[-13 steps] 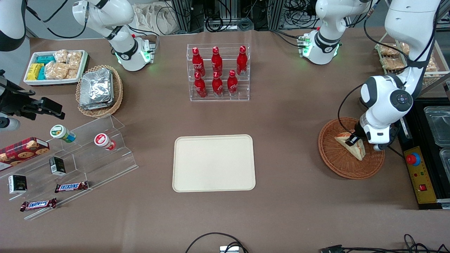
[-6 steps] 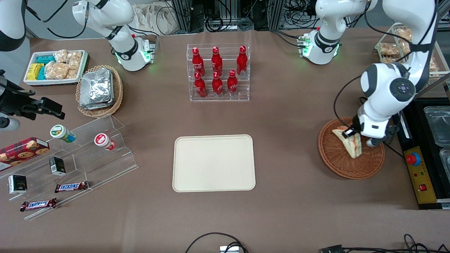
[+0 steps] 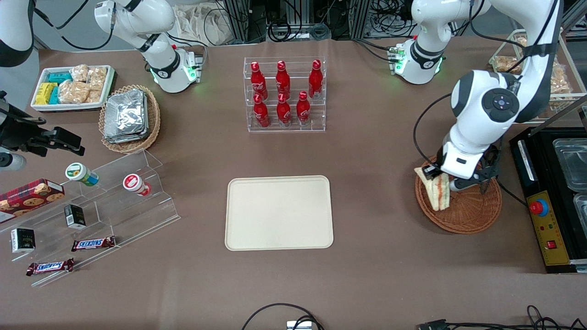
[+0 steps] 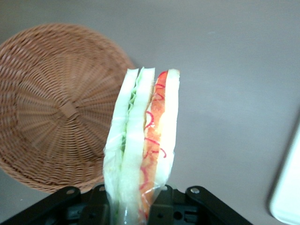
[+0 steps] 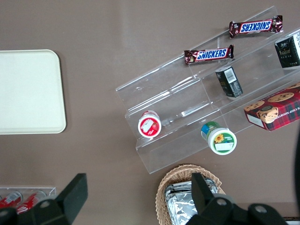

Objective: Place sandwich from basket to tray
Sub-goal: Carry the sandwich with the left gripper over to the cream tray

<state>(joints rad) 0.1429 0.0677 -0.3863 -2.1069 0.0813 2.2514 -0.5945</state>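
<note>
The gripper [image 3: 435,176] is clamped on the sandwich [image 3: 437,189], which hangs long-axis-down above the basket [image 3: 463,211] rim near the working arm's end of the worktop, with the tray [image 3: 279,212] lying mid-table, toward the parked arm's end.

I see the sandwich [image 4: 143,150] wrapped in glossy clear film, held in the matt black plastic gripper [image 4: 136,206] above the basket [image 4: 56,108], which is rough woven wicker. Beside the basket, the tray [image 3: 279,212] looks smooth matt plastic on a matt brown table cover [image 3: 376,151].
</note>
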